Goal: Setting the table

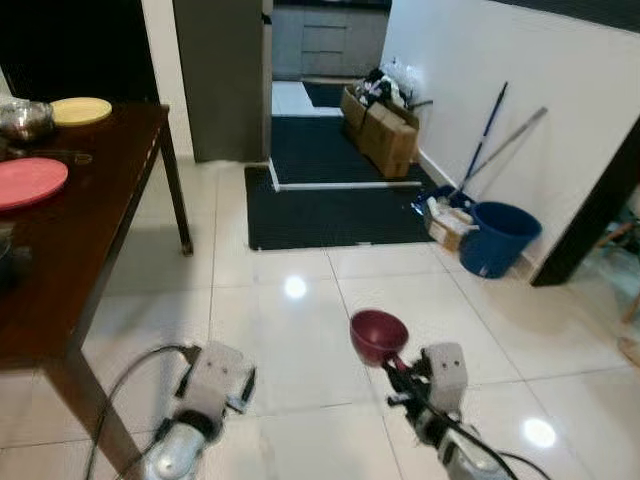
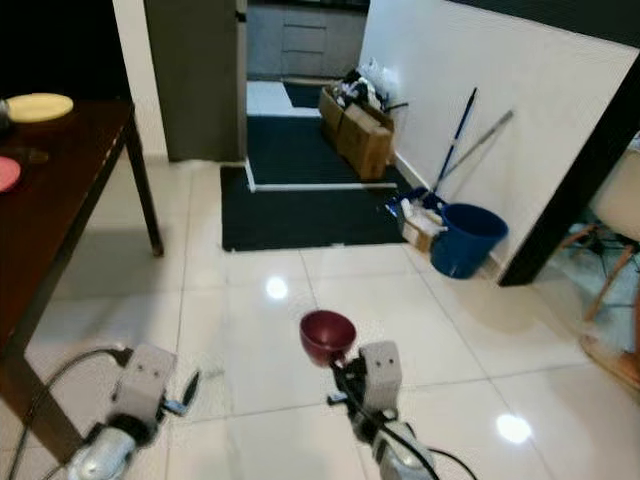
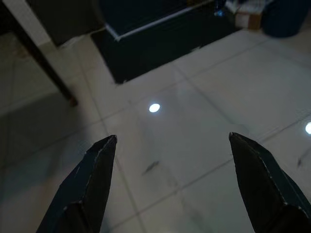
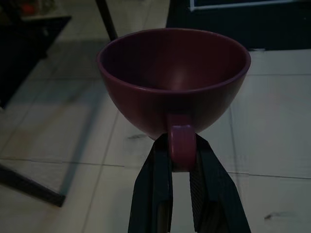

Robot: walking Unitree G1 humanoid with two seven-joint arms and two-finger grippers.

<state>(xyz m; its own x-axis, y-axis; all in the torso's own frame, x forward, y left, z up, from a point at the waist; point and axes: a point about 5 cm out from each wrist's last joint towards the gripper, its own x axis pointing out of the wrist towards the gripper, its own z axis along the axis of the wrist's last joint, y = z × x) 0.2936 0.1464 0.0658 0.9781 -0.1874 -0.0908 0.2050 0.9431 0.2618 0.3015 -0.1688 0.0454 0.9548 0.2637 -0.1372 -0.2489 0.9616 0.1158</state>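
Above the white tile floor [image 1: 300, 330], the right claw [image 4: 182, 162] is clenched on the handle of a maroon cup [image 4: 174, 73], holding it upright in the air, well apart from the bench [image 1: 70, 240]. The left claw [image 3: 172, 141] hangs released over the tiles. On the bench's far corner sits a yellow plate [image 1: 81, 110], with a pink plate [image 1: 28, 181] nearer.

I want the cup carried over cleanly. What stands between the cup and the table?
Nothing visible does. The right gripper holds the cup by its handle over bare tile, and the floor across to the table on the robot's left is open. The left gripper hangs open beside the table's near leg.
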